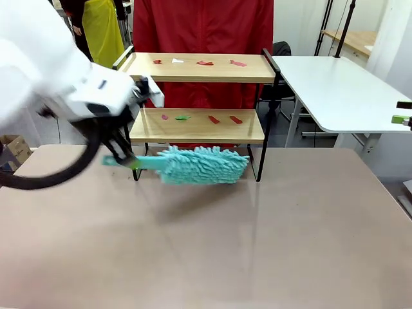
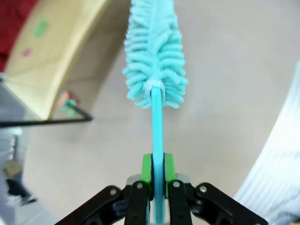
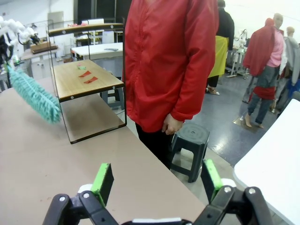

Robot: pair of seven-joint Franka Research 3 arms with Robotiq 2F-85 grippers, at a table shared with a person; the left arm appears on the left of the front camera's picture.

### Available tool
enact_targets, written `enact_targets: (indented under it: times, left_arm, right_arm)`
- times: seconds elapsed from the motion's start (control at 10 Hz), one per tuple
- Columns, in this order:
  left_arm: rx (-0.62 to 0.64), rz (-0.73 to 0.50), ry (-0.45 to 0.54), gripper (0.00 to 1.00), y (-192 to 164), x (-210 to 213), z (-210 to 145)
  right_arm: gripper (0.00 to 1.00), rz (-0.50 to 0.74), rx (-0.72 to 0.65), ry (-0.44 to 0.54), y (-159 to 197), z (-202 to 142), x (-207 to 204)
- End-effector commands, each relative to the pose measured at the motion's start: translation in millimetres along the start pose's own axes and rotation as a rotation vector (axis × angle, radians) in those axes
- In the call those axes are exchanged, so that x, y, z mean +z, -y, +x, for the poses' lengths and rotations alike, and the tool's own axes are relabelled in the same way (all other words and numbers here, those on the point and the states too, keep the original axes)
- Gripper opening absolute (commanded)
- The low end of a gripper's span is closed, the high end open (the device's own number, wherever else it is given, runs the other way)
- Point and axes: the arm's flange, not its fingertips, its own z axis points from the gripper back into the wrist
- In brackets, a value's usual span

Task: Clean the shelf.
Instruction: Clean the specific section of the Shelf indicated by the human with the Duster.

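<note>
Right gripper (image 3: 157,180) is idling, jaws spread. Left gripper (image 2: 157,165) is pinching the teal duster (image 1: 205,165) by its handle, just before the shelf (image 1: 193,127) at the far side of the desk (image 1: 206,244). Scraps (image 1: 214,119), prob. paper, are lying on both boards; next: raising brush to them.

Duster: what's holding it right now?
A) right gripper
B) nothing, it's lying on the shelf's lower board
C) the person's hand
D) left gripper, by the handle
D: the left gripper is shut on the thin handle of the duster, whose head is out in front of the shelf. The right gripper is open with nothing between its pads.
</note>
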Motion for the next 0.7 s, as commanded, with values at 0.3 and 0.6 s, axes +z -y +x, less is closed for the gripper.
enact_targets:
  times: [0.3,0.6]
  left_arm:
    - [-0.13,-0.028,-0.226,0.13,-26.1,89.9,-20.8]
    - [-0.168,-0.19,-0.37,0.13,-37.8,144.2,-45.0]
  right_arm:
    - [1.0,-0.001,-0.009,-0.012,0.3,6.2,-1.3]
    - [1.0,-0.001,-0.009,-0.012,0.3,6.2,-1.3]
